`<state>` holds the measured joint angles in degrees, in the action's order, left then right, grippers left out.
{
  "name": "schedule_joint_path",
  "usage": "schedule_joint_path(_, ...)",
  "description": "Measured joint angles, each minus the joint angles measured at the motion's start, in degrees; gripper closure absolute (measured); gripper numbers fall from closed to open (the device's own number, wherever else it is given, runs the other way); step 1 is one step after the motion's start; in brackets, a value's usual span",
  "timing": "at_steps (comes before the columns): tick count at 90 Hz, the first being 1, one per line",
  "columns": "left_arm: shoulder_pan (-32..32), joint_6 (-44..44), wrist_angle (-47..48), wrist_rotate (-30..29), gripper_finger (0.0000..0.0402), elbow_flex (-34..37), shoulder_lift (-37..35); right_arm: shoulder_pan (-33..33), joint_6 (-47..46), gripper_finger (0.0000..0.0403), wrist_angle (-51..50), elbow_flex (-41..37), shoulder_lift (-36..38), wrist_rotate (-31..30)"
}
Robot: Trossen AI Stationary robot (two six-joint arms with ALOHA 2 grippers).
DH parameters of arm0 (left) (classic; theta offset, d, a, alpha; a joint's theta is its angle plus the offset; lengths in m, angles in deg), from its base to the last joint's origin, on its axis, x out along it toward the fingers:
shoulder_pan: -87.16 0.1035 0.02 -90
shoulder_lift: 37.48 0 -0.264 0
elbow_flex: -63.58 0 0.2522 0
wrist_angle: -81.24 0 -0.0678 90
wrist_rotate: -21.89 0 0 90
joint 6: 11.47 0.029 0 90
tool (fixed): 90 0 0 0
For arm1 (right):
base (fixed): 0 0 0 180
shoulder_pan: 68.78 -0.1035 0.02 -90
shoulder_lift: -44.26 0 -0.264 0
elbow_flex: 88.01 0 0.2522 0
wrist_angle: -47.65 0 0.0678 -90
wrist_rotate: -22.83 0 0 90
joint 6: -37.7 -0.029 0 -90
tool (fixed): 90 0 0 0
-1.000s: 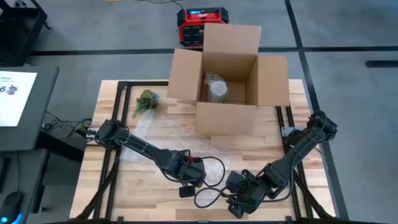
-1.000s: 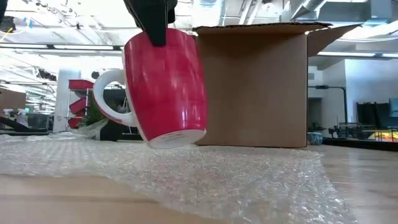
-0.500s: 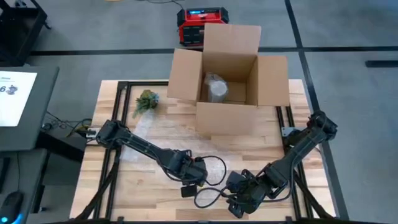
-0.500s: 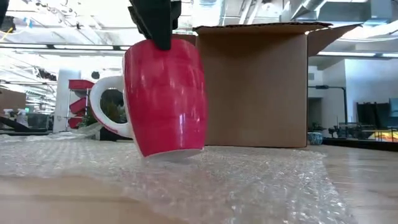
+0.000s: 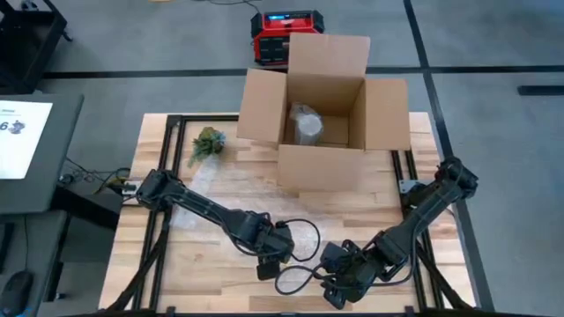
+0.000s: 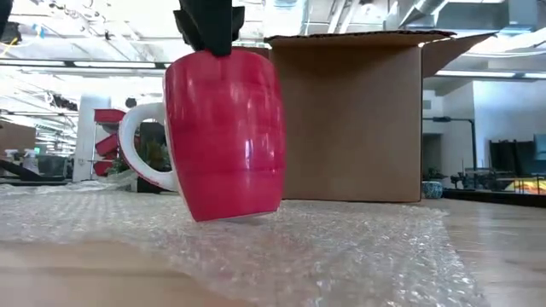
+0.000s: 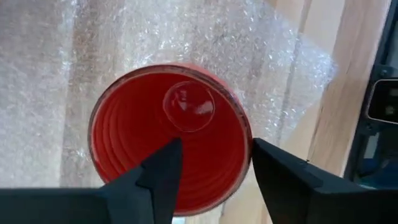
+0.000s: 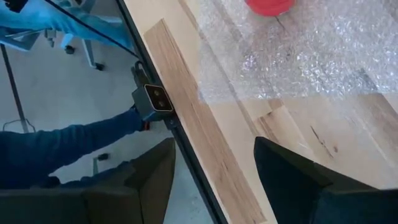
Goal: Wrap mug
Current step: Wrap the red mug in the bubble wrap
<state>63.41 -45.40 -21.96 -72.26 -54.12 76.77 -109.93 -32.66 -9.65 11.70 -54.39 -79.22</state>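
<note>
So early stage: the glossy red ceramic mug with a white handle (image 6: 223,136) is held slightly tilted over the clear sheet of bubble wrap (image 6: 341,247) spread over the light wooden counter (image 5: 220,264), near the counter's front edge, and no wrap has come up around it. The left end effector (image 7: 211,168) is over the mug, one finger inside the bore and one outside, pinching the rim; judging by the low view the base is off the wrap. The right end effector (image 8: 214,168) hangs beside the front-right part of the counter over bare wood at the wrap's edge, fingers spread apart, holding nothing. Left to do, as I read it: lower and release the mug, fold or roll the wrap around it, probably then into the open brown cardboard box (image 5: 322,114) at the back, which has a grey wrapped bundle (image 5: 307,125) in it. Labels: none readable on mug or box. The white sheet on the side desk (image 5: 19,136) shows a large "6"; the rest is too small. The red and black device on the floor (image 5: 280,37) has no legible brand.
</note>
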Motion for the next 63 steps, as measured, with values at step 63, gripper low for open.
schedule_joint_path(63,-2.3,19.8,-3.7,1.0,0.0237,3.0,0.3,0.2,2.0,0.0196,0.3,0.0,0.0,0.0)
